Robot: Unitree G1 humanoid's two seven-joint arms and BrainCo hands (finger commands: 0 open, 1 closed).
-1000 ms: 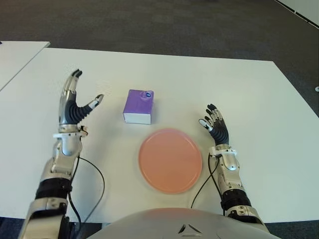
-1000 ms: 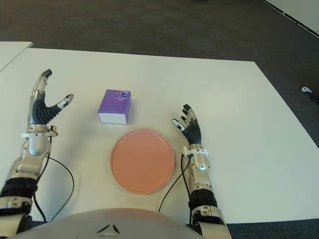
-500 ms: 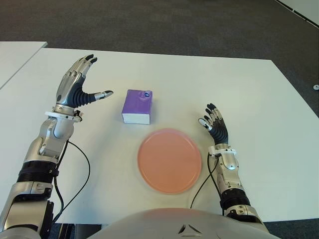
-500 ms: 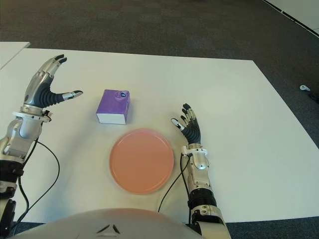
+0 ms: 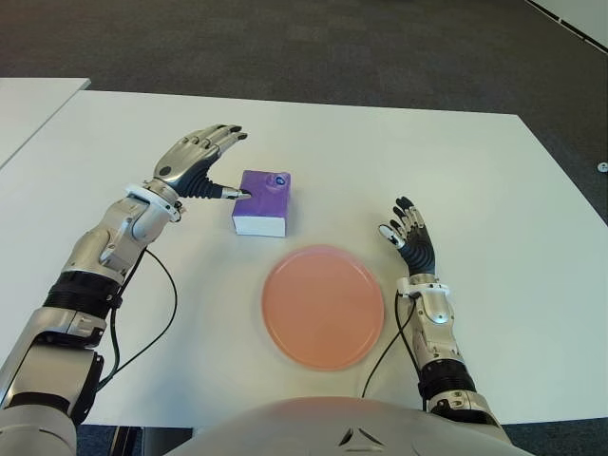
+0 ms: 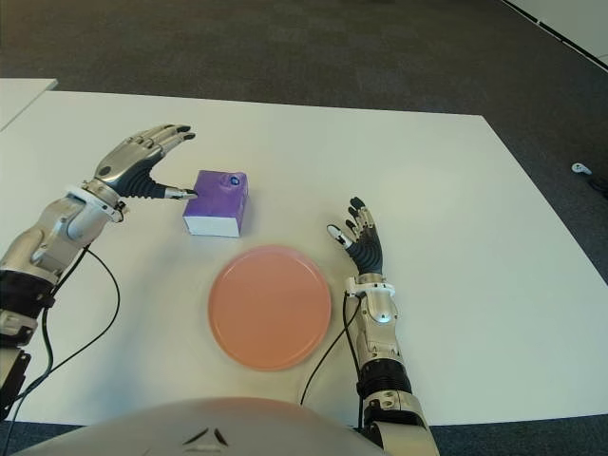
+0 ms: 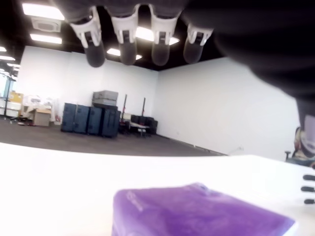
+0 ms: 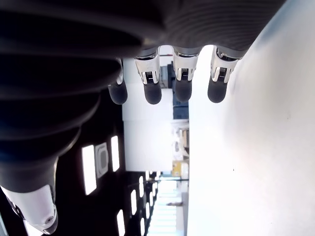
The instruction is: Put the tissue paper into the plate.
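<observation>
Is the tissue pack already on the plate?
No, the purple tissue pack sits on the table beyond the plate, apart from it.

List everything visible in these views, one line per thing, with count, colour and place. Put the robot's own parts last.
Purple tissue paper pack: one, purple with a white front face, on the table beyond the plate, toward the robot's left.
Round pink plate: one, salmon pink, on the table near the robot, holding nothing.
White table: one, white, under everything; the corner of a second white table shows at far left.
Dark carpet floor: grey, beyond the tables.
Black cables: two, one trailing from each forearm.
Left hand: one, silver and black, fingers spread, thumb tip at the pack's left side, not grasping.
Right hand: one, silver and black, fingers open, showing to the right of the plate.
</observation>
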